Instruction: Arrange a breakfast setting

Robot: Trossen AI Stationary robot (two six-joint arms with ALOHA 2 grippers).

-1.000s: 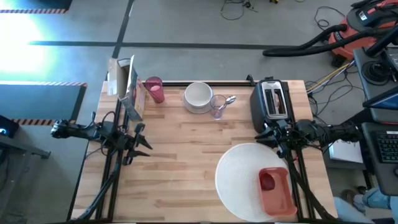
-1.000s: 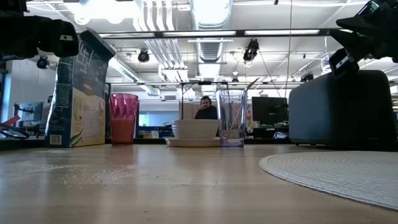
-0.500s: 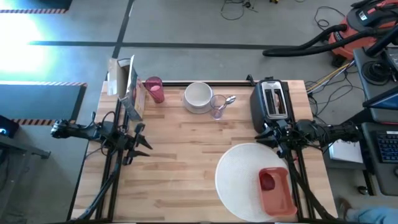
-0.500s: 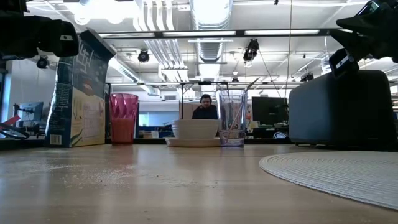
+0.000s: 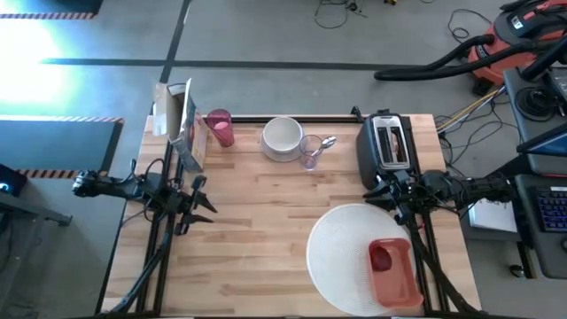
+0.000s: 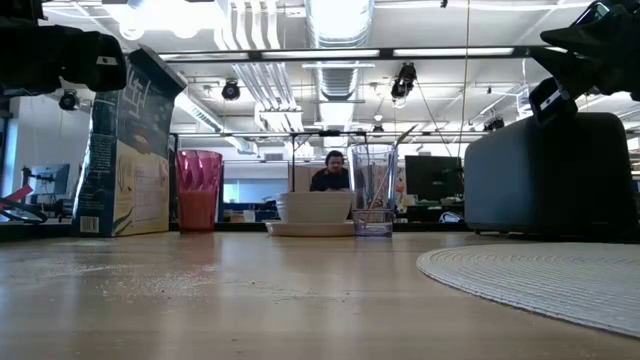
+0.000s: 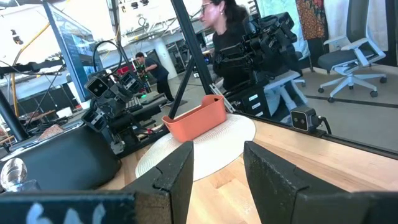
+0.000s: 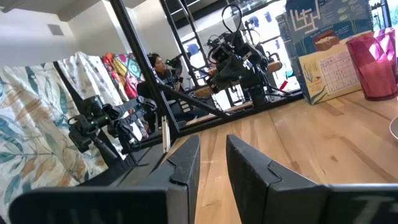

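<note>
Nothing's been set yet. Left gripper (image 5: 202, 202) hangs by the worktop's left edge, jaws parted w/ a gap, empty. Right gripper (image 5: 390, 197) sits by the right edge between toaster (image 5: 388, 146) and placemat (image 5: 350, 257), jaws narrowly parted, holding nothing.

Next, I'd guess: fetch the bowl (image 5: 283, 137) from the far edge onto the mat.

Count: 1 placemat, 1 bowl, 1 pink cup (image 5: 220, 127), 1 clear glass (image 5: 310, 152) w/ spoon (image 5: 324, 143), 1 red tray (image 5: 392, 270), 1 cereal box (image 5: 182, 124).

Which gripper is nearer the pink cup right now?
Left. The left gripper hangs over the table's left side, a little toward the front from the pink cup. The right gripper is across the table by the toaster.
</note>
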